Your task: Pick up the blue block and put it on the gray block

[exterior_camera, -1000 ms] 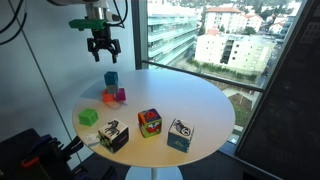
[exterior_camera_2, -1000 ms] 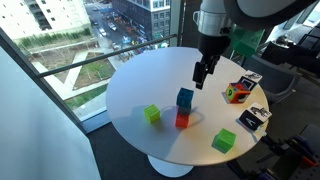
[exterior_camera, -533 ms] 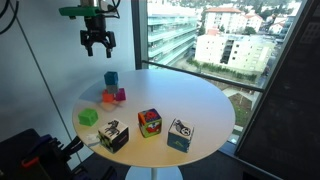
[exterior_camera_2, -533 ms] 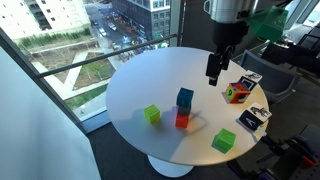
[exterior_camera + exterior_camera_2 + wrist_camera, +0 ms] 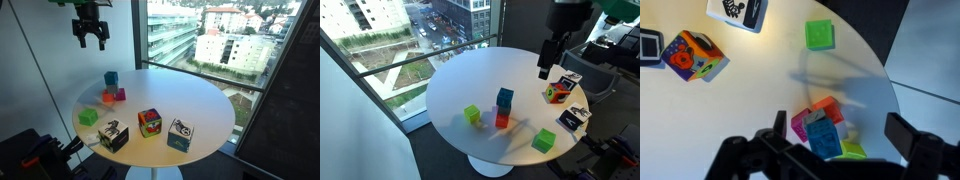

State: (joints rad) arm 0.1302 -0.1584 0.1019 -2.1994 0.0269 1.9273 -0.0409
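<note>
The blue block (image 5: 110, 78) sits on top of a small cluster of blocks at the table's edge, also seen in an exterior view (image 5: 505, 98) and in the wrist view (image 5: 822, 136). In the wrist view a sliver of the gray block (image 5: 812, 117) shows directly under it, flanked by an orange block (image 5: 826, 105), a pink block (image 5: 798, 126) and a lime block (image 5: 852, 151). My gripper (image 5: 90, 38) is open and empty, high above the table and well clear of the stack; it also shows in an exterior view (image 5: 546, 66) and in the wrist view (image 5: 841, 126).
The round white table (image 5: 200, 100) stands by a large window. A bright green small cube (image 5: 88, 117) lies apart from the cluster. Three picture-printed cubes (image 5: 149, 122) (image 5: 113, 135) (image 5: 180, 134) stand near the front edge.
The open gripper has risen and drawn away from the stack. The blue block stays on top of the cluster; nothing else moved.
</note>
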